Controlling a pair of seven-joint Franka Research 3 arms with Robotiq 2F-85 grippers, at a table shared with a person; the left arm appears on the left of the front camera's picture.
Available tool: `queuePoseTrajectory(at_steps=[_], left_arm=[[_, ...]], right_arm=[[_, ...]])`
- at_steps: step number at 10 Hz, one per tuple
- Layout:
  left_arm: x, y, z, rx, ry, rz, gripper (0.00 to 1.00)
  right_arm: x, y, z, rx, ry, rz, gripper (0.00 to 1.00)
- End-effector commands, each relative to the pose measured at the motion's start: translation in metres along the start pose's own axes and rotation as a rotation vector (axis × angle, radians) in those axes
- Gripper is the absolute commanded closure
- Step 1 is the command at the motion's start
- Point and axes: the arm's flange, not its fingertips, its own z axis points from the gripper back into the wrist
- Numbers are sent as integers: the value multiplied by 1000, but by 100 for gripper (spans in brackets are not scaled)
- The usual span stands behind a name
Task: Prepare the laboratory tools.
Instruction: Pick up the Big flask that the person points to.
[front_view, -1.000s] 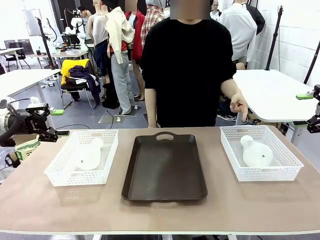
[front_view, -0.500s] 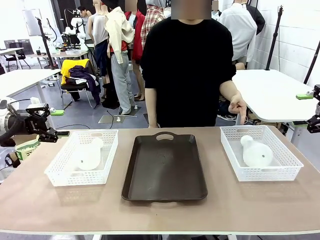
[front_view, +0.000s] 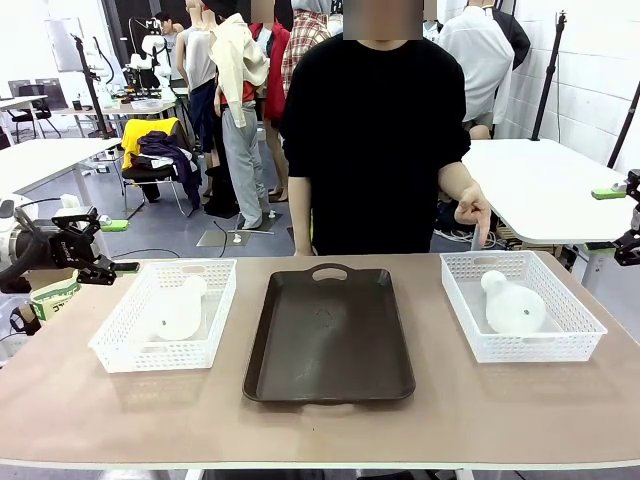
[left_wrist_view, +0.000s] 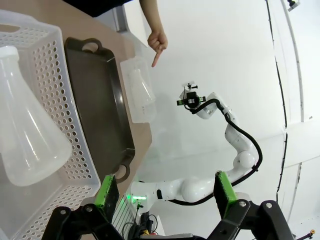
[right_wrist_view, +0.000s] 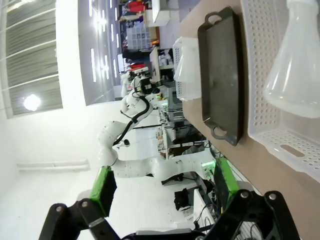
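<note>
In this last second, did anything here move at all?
The person's hand, pointing down at the right basket, rose slightly. The left flask, the right flask, the left basket, the tray, the left arm and the right arm stayed put, jaws open and empty.

We see the left flask and right flask as frosted, translucent white. The left basket and right basket are white, patterned with small holes. The tray is plain dark brown and the table is tan. The left gripper and right gripper are black with green pads. The person's top is black.
</note>
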Motion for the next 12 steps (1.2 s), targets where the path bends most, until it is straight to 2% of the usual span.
queuePoseTrajectory(at_steps=[1,2,3,5,7,9,10,12], left_arm=[[-1,0,2,7,2,-1,0],[-1,0,2,7,2,-1,0],[-1,0,2,7,2,-1,0],[-1,0,2,7,2,-1,0],[-1,0,2,7,2,-1,0],[-1,0,2,7,2,-1,0],[-1,0,2,7,2,-1,0],[-1,0,2,7,2,-1,0]], right_arm=[[-1,41,-12,-220,-63,72,0],[4,65,-20,-363,-107,125,0],[16,86,-38,-584,-165,164,0],[41,104,-86,-963,-166,220,0],[62,99,-130,-1131,-115,218,0],[77,88,-163,-1293,-115,203,0],[81,81,-175,-1333,-107,174,0],[91,62,-194,-1367,-27,102,0]])
